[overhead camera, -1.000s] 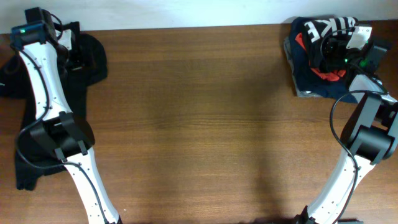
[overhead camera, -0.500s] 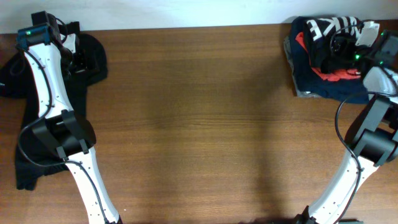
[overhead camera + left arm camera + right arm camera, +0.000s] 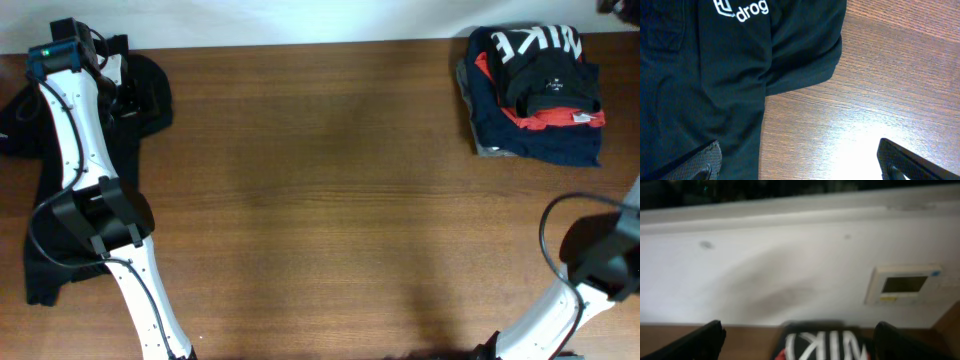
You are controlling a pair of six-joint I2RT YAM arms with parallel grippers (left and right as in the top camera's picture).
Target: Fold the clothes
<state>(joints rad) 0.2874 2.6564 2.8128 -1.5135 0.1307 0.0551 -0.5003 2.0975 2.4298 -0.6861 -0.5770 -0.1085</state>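
Black NIKE top (image 3: 545, 70) folded atop shirt stack.

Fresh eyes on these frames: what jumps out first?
The black soft top with white NIKE block letters stands out, folded atop a stack of navy and orange-red shirts at the far right corner of the brown wooden table. At the far left, a crumpled black polo with a small white logo lies under the open left gripper.

My left gripper (image 3: 800, 164) points down with jaws spread wide; my right gripper (image 3: 799, 342) is parted just as wide, wrist level.
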